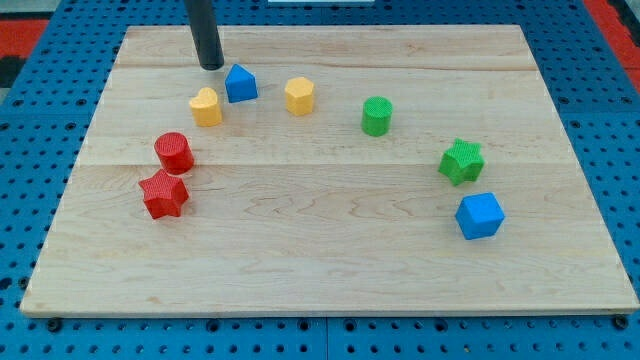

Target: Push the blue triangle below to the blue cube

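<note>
The blue triangle (240, 84) lies near the view's top, left of centre, on the wooden board (330, 270). The blue cube (480, 215) sits far off at the view's right, lower down. My tip (212, 67) stands just up and left of the blue triangle, with a narrow gap between them. The rod comes straight down from the view's top edge.
A yellow heart (206, 107) lies just below-left of the triangle and a yellow hexagon (299, 96) to its right. A green cylinder (377, 116) and a green star (461, 161) lie toward the cube. A red cylinder (174, 152) and a red star (164, 195) sit at the left.
</note>
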You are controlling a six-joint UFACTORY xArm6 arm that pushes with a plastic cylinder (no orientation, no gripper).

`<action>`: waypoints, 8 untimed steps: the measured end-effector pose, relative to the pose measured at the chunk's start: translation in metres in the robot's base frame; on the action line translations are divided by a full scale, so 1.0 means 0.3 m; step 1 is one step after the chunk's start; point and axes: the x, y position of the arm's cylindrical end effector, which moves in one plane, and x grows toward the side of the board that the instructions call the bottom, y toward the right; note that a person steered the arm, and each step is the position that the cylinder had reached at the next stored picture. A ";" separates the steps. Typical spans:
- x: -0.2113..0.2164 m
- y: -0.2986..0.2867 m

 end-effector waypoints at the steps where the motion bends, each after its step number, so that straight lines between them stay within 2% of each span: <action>1: 0.150 0.105; 2: 0.341 0.139; 3: 0.444 0.244; 4: 0.402 0.019; 6: 0.288 0.077; 7: 0.359 0.306; 8: 0.425 0.272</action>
